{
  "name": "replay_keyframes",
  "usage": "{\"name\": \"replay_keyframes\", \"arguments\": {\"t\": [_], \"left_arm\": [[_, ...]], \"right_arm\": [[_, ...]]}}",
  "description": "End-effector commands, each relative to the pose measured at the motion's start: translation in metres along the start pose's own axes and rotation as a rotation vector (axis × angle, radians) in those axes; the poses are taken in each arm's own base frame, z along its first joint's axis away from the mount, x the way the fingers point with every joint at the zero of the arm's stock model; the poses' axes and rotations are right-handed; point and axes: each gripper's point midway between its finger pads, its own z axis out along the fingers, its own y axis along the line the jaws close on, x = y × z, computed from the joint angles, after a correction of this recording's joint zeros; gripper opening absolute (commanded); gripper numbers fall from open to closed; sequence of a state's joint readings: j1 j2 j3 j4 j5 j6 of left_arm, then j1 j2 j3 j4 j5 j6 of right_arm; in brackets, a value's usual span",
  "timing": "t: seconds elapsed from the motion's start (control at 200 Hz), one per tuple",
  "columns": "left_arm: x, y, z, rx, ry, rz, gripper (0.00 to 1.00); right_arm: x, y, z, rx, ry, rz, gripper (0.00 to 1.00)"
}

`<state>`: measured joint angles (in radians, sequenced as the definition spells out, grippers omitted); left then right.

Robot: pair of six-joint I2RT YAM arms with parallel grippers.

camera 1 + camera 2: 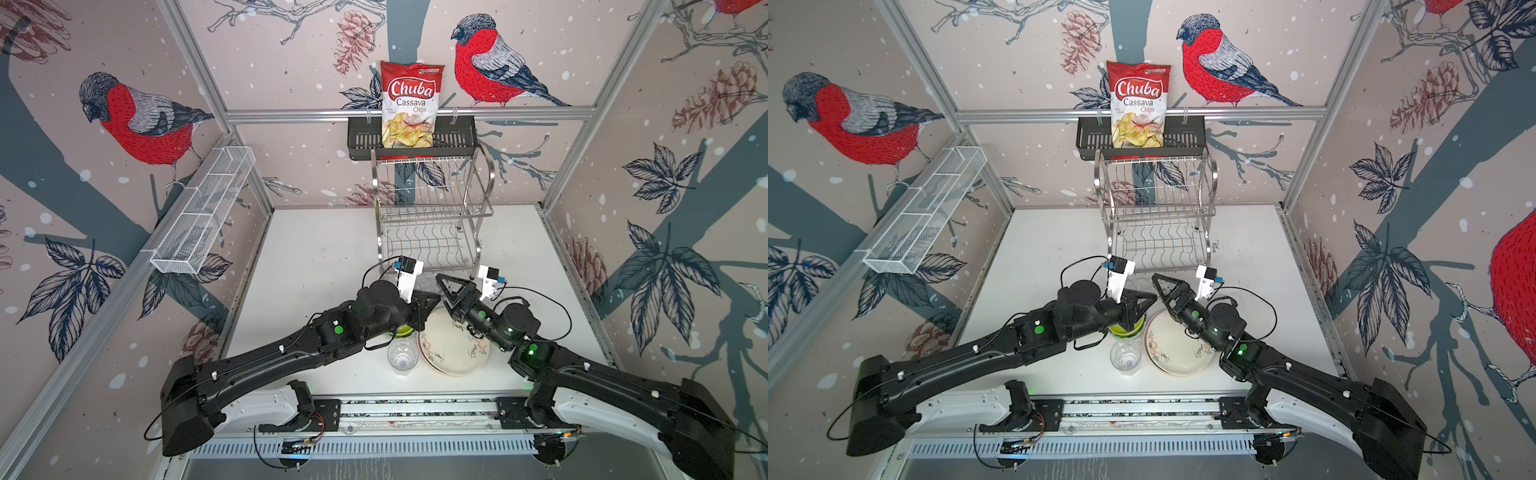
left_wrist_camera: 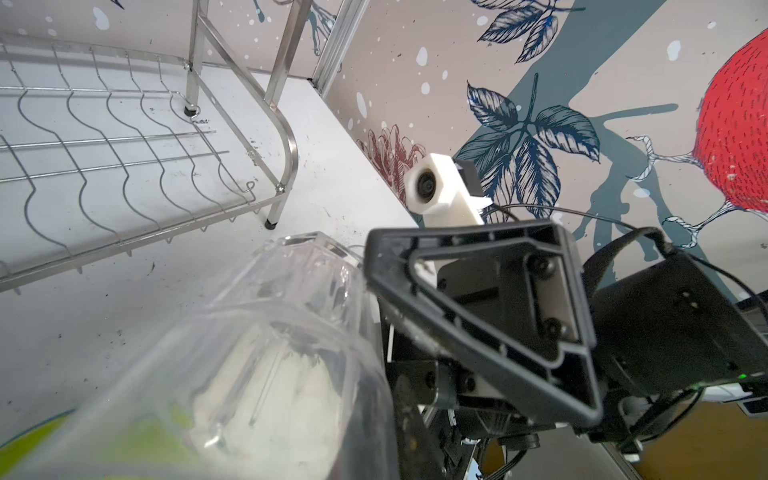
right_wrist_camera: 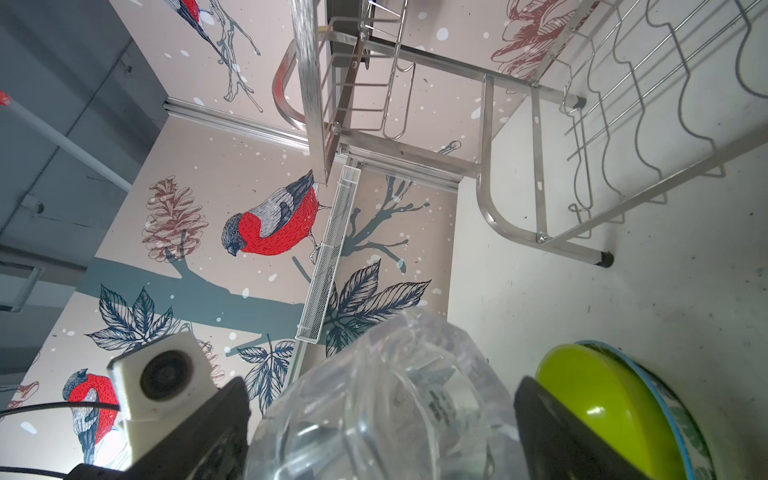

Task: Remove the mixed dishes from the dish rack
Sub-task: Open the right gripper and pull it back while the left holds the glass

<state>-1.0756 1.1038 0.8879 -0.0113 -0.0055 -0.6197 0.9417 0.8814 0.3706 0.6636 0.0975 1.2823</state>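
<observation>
Well, the left wrist view fills with the clear tumbler, tipped on its side, though in both top views it is barely a shimmer between the arms. Left gripper is pinched tight on its wall. Right gripper faces it with jaws spread wide either side, both arms stretched forward, meeting before the dish rack over the lime bowl.

You are seeing a red-and-white chips bag standing upright in a black slotted basket, which is hanging on the back rail well beyond the left gripper. A white wire-mesh tray is hanging on the wall, far off that gripper's left side.
</observation>
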Motion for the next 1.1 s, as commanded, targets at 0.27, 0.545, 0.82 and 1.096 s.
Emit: {"name": "replay_keyframes", "arguments": {"t": [0.27, 0.545, 0.82, 1.096], "left_arm": [[-0.002, 0.017, -0.036, -0.144, 0.062, 0.019, 0.0], [0.006, 0.04, -0.072, -0.289, 0.123, 0.003, 0.0], [0.033, 0.067, -0.096, -0.423, 0.222, -0.02, 0.0], [0.067, 0.099, -0.111, -0.571, 0.358, -0.021, 0.0]], "right_arm": [[-0.017, -0.011, -0.015, 0.035, -0.086, -0.014, 0.99], [-0.023, -0.015, -0.023, 0.038, -0.118, -0.012, 0.99], [-0.025, -0.024, -0.026, 0.059, -0.13, -0.002, 0.99], [-0.025, -0.03, -0.027, 0.07, -0.134, 0.004, 0.99]]}}
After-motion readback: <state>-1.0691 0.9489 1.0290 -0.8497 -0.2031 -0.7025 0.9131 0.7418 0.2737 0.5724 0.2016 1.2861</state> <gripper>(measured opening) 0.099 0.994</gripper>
